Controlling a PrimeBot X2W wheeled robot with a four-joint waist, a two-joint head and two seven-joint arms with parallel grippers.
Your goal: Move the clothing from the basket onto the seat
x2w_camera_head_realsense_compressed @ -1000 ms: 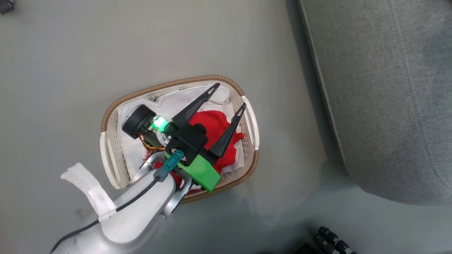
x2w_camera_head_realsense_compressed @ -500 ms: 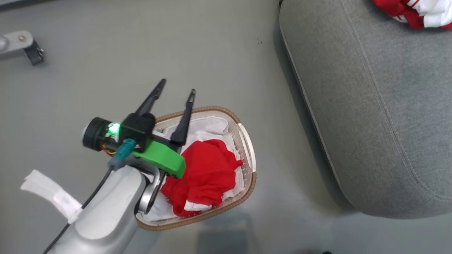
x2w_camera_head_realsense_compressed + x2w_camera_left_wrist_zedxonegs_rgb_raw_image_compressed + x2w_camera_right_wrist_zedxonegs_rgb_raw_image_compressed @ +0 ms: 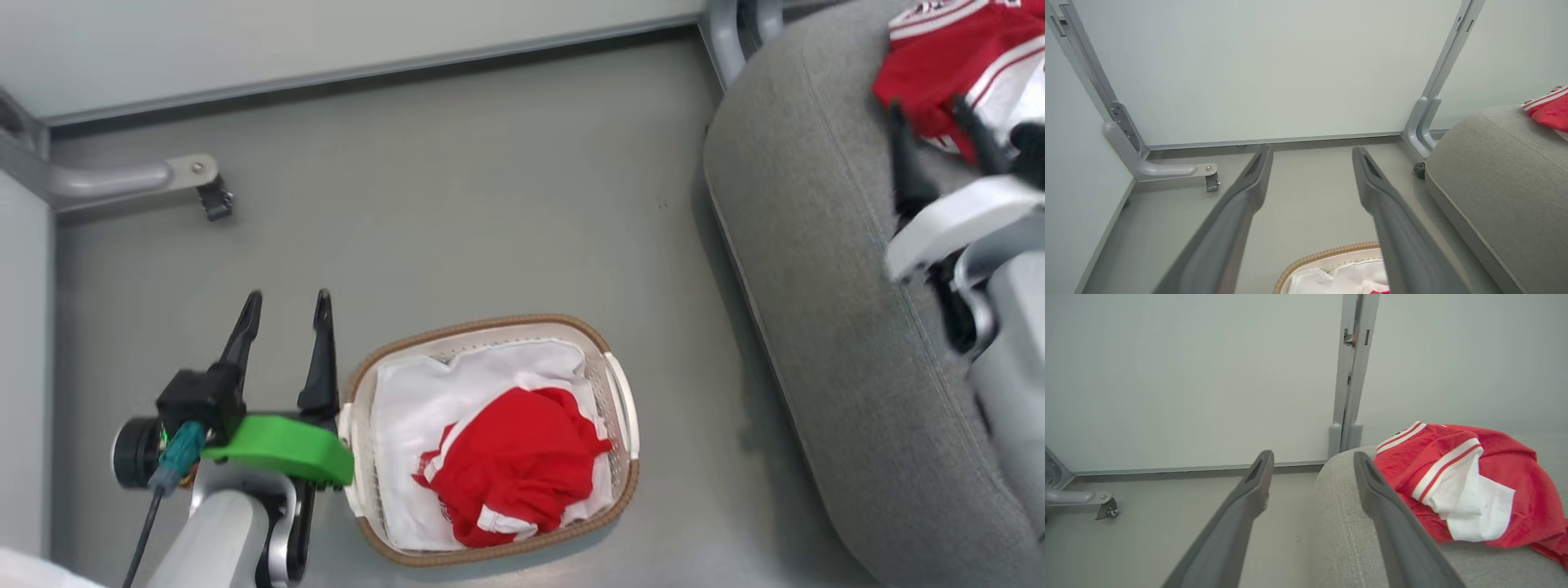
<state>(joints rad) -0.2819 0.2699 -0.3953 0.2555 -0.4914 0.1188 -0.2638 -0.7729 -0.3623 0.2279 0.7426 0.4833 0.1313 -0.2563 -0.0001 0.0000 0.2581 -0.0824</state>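
Observation:
The white basket (image 3: 482, 323) with a brown rim stands on the floor, holding red clothing (image 3: 514, 465) on top of a white garment (image 3: 416, 400). My left gripper (image 3: 287, 298) hangs open and empty just left of the basket, fingers pointing away from it. The left wrist view shows the left gripper (image 3: 1311, 149) open above the basket rim (image 3: 1327, 253). At the right is the grey seat (image 3: 816, 286), with a red and white garment (image 3: 939, 57) lying on it. My right gripper (image 3: 928, 110) is open over the seat beside that garment (image 3: 1453, 477); the right gripper (image 3: 1313, 454) holds nothing.
A pale wall runs along the far side. A grey metal frame leg with a caster (image 3: 196, 175) lies on the floor at the far left, and an upright post (image 3: 727, 24) stands by the seat's far corner. Bare grey floor (image 3: 490, 204) lies between basket and wall.
The camera has shifted. My left gripper has moved from above the basket's clothing to the floor side left of it, still open and empty. The right arm has come into view over the seat.

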